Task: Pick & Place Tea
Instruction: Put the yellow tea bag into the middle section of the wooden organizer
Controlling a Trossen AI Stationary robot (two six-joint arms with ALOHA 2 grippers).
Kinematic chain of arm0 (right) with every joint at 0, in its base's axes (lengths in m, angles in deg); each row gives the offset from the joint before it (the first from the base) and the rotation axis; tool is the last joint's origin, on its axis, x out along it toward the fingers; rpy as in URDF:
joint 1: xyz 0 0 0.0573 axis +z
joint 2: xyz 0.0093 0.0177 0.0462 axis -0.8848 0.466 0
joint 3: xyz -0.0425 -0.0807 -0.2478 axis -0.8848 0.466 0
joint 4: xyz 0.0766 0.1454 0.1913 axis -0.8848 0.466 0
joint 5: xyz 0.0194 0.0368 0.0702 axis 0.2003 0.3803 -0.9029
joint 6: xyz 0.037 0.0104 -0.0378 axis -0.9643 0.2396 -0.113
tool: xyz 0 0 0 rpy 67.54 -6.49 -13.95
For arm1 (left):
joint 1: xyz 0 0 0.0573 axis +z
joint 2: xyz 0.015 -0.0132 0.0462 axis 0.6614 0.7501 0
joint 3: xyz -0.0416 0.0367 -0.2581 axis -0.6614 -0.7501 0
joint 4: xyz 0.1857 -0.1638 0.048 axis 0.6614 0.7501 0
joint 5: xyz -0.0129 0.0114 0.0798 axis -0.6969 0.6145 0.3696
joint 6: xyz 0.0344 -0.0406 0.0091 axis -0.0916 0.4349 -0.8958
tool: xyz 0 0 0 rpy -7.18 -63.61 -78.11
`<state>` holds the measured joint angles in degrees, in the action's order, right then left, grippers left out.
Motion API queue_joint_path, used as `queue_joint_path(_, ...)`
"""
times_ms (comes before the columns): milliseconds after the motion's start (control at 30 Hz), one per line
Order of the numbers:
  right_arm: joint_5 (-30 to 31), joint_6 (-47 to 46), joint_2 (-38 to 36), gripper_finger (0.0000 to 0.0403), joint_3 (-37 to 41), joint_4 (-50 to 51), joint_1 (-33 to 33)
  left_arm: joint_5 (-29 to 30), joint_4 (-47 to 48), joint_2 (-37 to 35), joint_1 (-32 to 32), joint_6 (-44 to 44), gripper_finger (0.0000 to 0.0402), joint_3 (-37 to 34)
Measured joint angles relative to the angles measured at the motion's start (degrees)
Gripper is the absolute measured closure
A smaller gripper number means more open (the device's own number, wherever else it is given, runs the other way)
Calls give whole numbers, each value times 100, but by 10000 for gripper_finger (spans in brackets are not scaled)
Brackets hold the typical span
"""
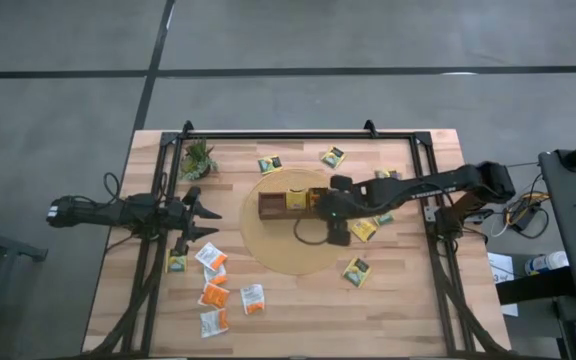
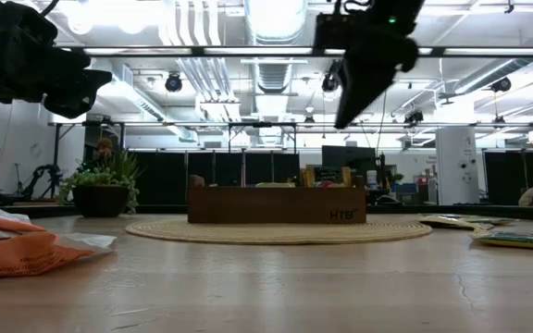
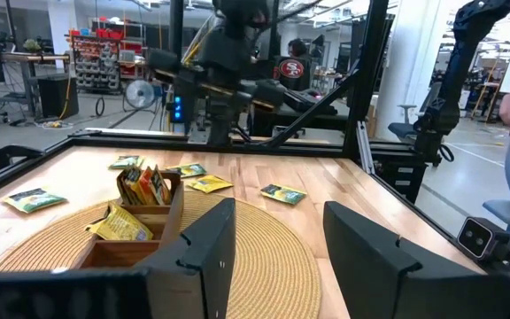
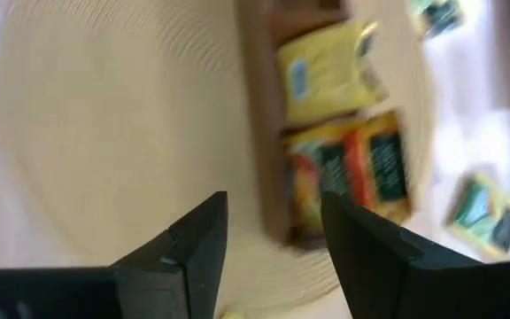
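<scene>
Tea sachets near potted plant

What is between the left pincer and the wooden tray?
Only bare wood and mat edge lie between the left pincer and the wooden tray, seen from above.

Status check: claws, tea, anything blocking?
Left claw open, empty, waiting at table's left. Right claw open, empty, over the mat beside the wooden tray. Some tea sachets in tray, others loose. No obstruction seen.
</scene>
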<state>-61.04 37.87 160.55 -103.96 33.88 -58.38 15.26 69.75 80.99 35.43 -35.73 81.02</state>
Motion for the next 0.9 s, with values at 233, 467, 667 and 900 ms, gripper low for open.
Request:
queue_joint_path(233,-394,-621,-6,222,252,821,536,0,0,0,0,-2,235,0)
queue_joint_path(467,-697,-1229,-3,222,673,814,1111,-1,-1,0,1,0,235,0)
queue_joint_path(667,-778,-2118,0,222,1055,729,1548,-2,0,0,1,-1,235,0)
queue_joint_path(900,-1022,-2600,5,222,1550,-85,1865,0,0,0,2,0,235,0)
